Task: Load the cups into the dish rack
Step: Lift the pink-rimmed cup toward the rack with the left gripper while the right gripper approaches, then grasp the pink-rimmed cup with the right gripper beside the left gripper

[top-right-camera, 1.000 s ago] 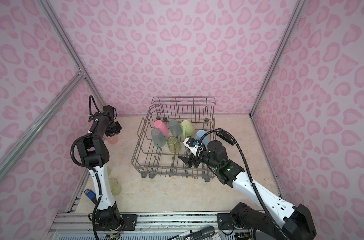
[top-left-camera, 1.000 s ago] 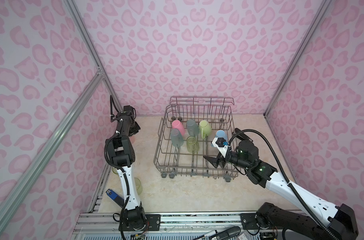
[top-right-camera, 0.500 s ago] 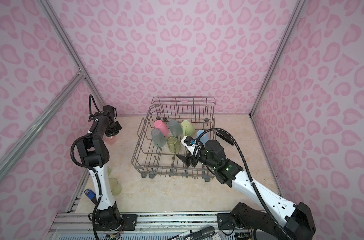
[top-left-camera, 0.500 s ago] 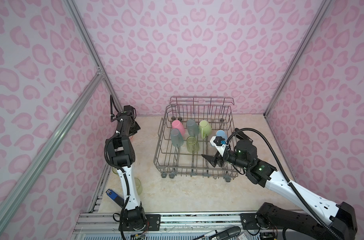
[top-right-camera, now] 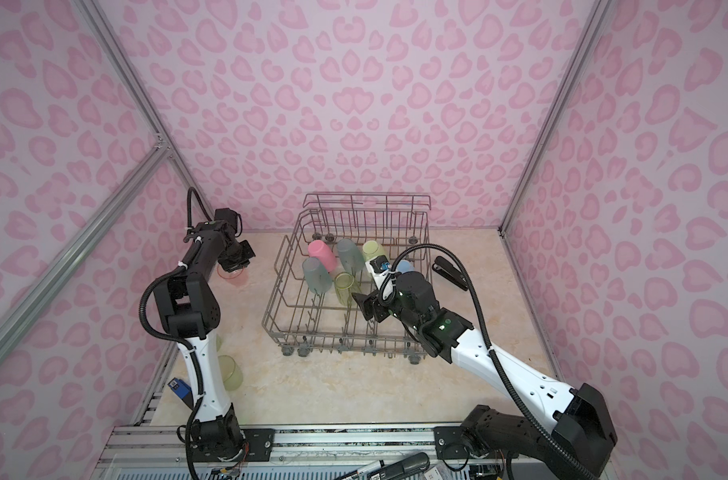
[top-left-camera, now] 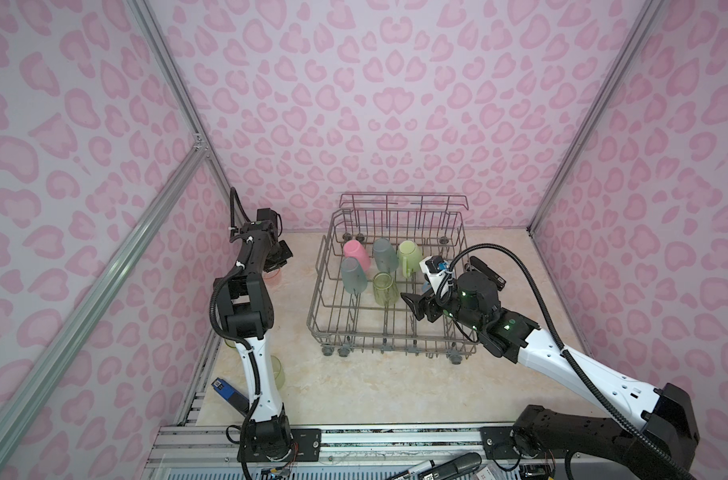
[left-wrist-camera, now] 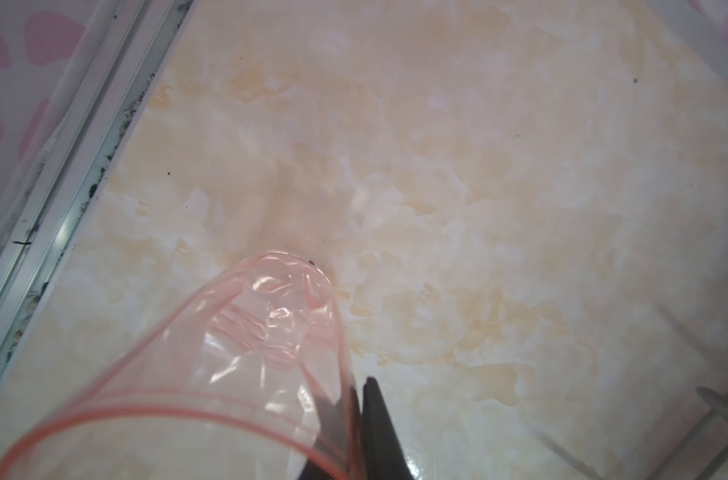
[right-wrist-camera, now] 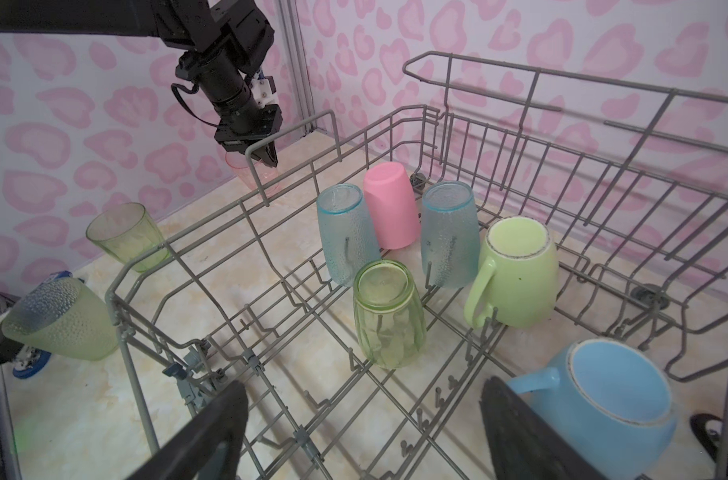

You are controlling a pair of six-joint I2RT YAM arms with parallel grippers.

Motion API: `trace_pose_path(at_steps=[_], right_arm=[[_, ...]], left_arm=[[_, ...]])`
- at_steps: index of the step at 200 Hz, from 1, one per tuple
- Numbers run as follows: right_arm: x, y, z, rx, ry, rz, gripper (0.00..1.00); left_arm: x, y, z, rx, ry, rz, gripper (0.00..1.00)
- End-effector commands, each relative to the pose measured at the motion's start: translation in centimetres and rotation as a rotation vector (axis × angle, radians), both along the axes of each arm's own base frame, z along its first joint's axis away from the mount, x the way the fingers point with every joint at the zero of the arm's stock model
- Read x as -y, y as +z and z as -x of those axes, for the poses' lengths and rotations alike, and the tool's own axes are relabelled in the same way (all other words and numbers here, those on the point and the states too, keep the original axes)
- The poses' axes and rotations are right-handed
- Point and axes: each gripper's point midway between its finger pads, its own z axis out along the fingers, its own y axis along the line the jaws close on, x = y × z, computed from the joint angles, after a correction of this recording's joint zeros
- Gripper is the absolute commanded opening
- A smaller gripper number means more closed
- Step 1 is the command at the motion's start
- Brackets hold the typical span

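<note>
Grey wire dish rack [top-left-camera: 391,345] sits mid-table against the back edge, holding six cups in its back half, the blue mug [right-wrist-camera: 603,399] nearest its right side. What changed in the last second: the left gripper [right-wrist-camera: 266,156] went from part open to pinched on the salmon cup [top-left-camera: 272,276]. In the left wrist view one finger is inside the rim and one outside, clamped on the thin wall. So I read this as the pick secured, with the lift and carry to the rack next. The salmon cup stands near the table's back-left corner, just left of the rack, upright with its mouth up and its long axis vertical. Its base looks to be on the table, though I can't tell if it's off yet. It needs flipping mouth-down to match the others. The right gripper [right-wrist-camera: 362,428] hangs over the rack's front right, jaws wide and empty, and has drifted slightly inward. Two green tumblers [right-wrist-camera: 125,235] are on the table along its left edge, not yet loaded.
</note>
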Motion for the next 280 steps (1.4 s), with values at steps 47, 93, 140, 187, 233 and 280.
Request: trace_pose_path(at_steps=[47,93,140,187,233,280], right_arm=[[-0.8,0.0,-0.7,-0.114,-0.095,-0.079,0.87],[-0.3,0.3,-1.0,-0.135,-0.145,-0.096,0.87],[-0.6,1.1,-2.2,-0.175,-0.21,-0.142,0.86],[-1.7,3.0,-2.8,-0.204,-0.22,-0.283,0.86],[-3.0,4.6,-3.3,-0.273,-0.198,-0.46,0.86],[-3.4,5.8,-4.5,-0.382,-0.187,-0.708,0.87]], left_arm=[[2.5,22.4,4.2,0.482,-0.059,0.002,0.04],[3.2,24.0,5.7,0.524,-0.081,0.02,0.05],[6.1,27.1,7.7,0.625,-0.165,0.094,0.05],[11.0,29.2,9.8,0.724,-0.312,0.281,0.06],[16.3,30.2,12.0,0.797,-0.486,0.479,0.08],[22.0,29.6,13.7,0.813,-0.622,0.663,0.09]])
